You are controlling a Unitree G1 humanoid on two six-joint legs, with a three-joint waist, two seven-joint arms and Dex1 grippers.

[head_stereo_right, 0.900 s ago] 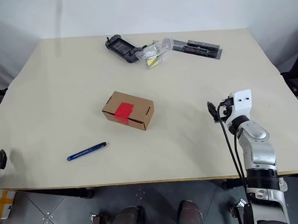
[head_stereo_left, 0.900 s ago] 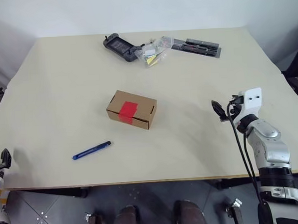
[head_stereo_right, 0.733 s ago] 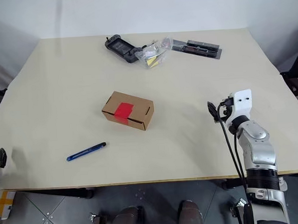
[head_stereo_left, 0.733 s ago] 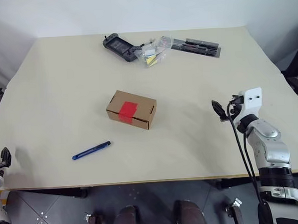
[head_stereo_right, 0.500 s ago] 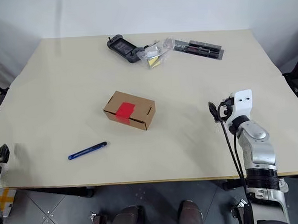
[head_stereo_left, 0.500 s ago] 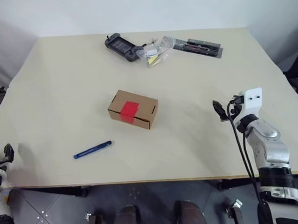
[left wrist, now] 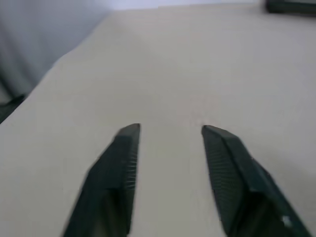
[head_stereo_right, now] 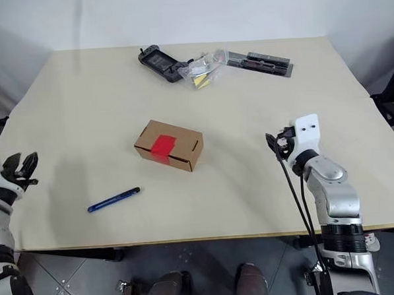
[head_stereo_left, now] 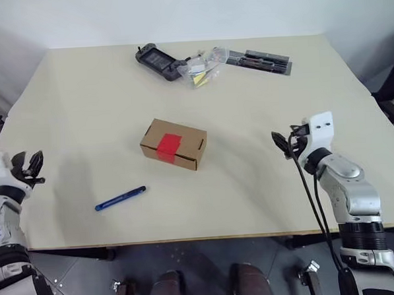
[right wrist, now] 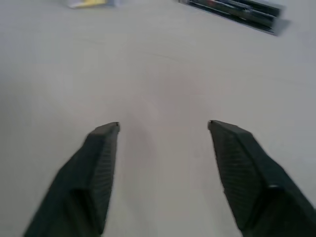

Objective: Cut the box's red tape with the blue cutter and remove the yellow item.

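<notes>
Hovering both empty, parted fingers (head_stereo_left: 30,164); likely taking the light, slim, rigid blue cutter (head_stereo_left: 120,198) mid-barrel

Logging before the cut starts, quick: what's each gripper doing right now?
Left gripper: open, holding nothing, over bare table.
Right gripper: open, holding nothing, over bare table.
</notes>
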